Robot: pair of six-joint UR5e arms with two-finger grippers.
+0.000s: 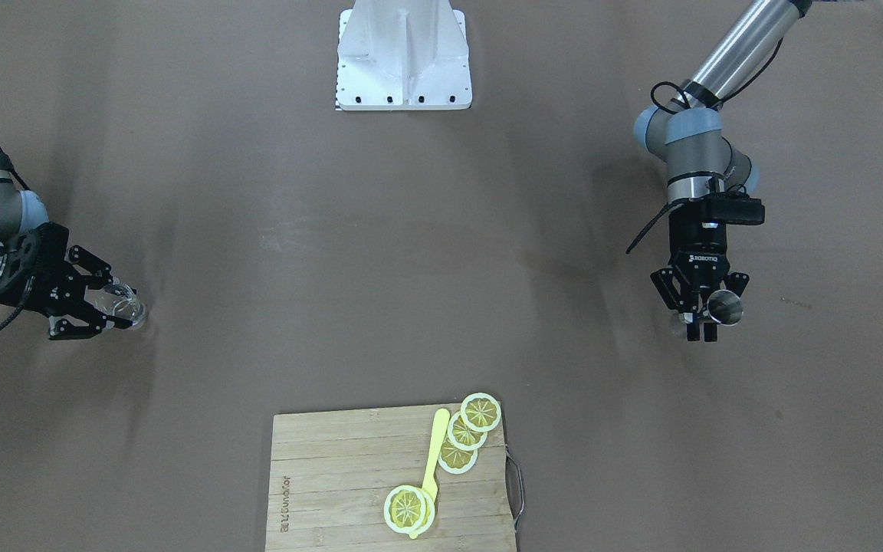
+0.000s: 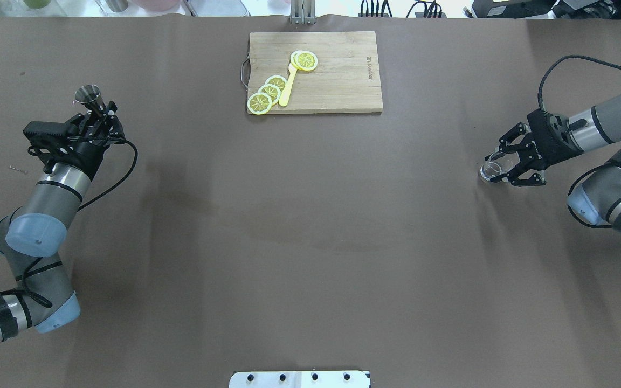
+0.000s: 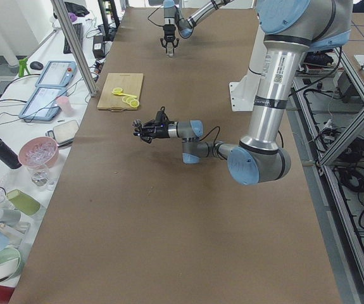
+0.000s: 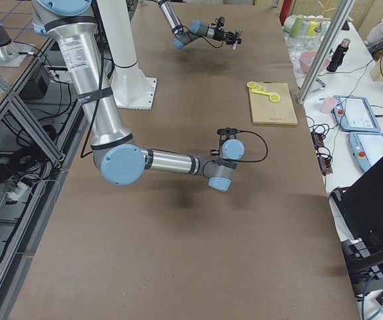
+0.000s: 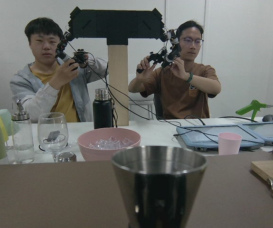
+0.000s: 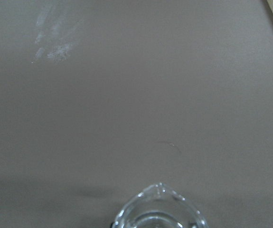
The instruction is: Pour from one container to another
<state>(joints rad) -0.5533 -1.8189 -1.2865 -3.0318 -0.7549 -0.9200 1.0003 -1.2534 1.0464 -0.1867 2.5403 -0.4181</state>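
While both vessels are gripped, pouring has not begun: left gripper [image 2: 95, 111] clamps the metal cup [image 2: 88, 96] near the table's [image 2: 310, 226] left end, right gripper [image 2: 506, 163] holds the glass pitcher [image 2: 492, 170] near its right end (well apart; contents unclear).

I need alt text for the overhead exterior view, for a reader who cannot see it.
Far apart over a brown table, the left gripper holds a metal cup in its jaws, and the right gripper holds a clear glass vessel. At the far edge, a wooden cutting board carries lemon slices and a yellow utensil.
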